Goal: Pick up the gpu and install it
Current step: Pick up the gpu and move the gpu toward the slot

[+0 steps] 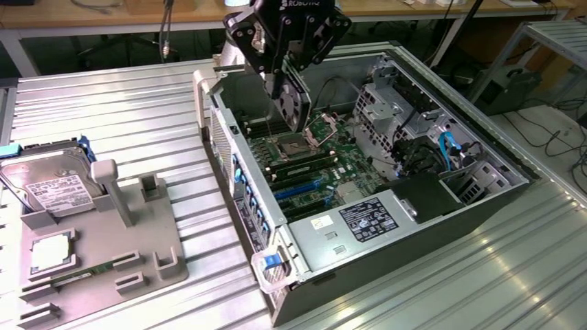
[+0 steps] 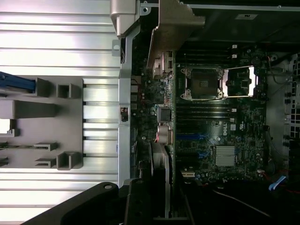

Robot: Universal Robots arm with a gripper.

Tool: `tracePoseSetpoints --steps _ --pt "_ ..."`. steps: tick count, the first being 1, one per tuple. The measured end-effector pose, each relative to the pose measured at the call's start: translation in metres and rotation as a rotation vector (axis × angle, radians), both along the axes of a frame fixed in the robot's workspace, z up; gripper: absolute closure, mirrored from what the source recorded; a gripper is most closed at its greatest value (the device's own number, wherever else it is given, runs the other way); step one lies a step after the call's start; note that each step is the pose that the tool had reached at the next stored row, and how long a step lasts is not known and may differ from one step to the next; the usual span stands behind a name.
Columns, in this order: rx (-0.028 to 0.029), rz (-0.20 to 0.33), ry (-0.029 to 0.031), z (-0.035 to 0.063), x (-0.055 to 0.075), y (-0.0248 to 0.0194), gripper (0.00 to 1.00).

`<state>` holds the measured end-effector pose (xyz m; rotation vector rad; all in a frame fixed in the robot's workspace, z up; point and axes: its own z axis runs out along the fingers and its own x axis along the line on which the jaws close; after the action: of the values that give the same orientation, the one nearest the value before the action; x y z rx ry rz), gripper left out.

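Observation:
The gpu (image 1: 293, 104) hangs edge-down inside the open computer case (image 1: 240, 165), its black face with a round fan showing. My gripper (image 1: 280, 72) is shut on its upper edge. The card's lower end hovers above the motherboard, near the open CPU socket (image 1: 295, 146) and apart from the board. In the wrist view the gpu (image 2: 161, 164) appears edge-on between my gripper (image 2: 161, 204) fingers, beside the rear wall of the case. The blue expansion slots (image 2: 191, 138) lie on the board next to the card's edge.
A grey parts fixture (image 1: 137, 240) lies on the ribbed metal table at the exterior view's left, holding a silver hard drive (image 1: 51, 187). Drive cages and cables (image 1: 431, 137) crowd the far side of the case. A silver heatsink (image 2: 225, 155) sits on the board.

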<state>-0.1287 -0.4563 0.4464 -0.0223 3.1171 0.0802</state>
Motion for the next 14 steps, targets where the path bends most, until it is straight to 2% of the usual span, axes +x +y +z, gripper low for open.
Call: tracePoseSetpoints --steps 14 --pt "0.0000 0.002 0.0000 0.0000 0.018 0.0001 0.72"
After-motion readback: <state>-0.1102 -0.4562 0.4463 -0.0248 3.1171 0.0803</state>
